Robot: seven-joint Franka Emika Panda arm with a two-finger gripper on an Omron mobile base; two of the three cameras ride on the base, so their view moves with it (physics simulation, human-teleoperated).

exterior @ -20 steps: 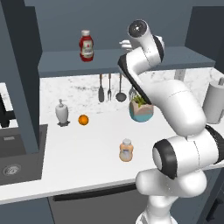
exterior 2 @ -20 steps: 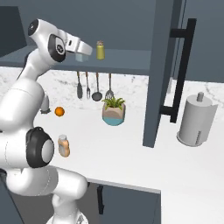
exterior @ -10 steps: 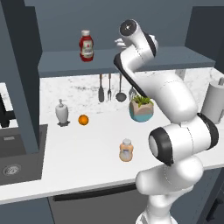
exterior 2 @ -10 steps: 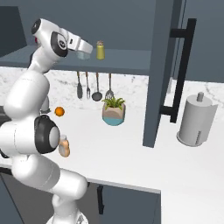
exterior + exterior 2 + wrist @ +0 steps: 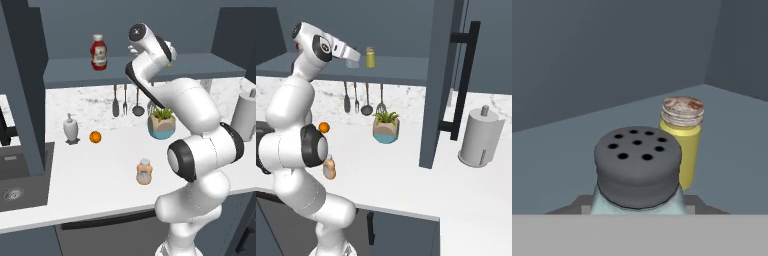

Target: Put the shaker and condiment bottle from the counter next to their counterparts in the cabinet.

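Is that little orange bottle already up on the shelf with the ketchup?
No, the peach-orange condiment bottle stands on the white counter, while the red ketchup bottle stands up on the cabinet shelf.

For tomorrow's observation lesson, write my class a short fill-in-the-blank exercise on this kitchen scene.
1. The shaker in the gripper has a dark grey ____.
2. Beside it on the cabinet shelf stands a ____ shaker.
3. The condiment bottle stands on the ____.
4. The ketchup bottle is coloured ____.

Missing words: cap; yellow; counter; red
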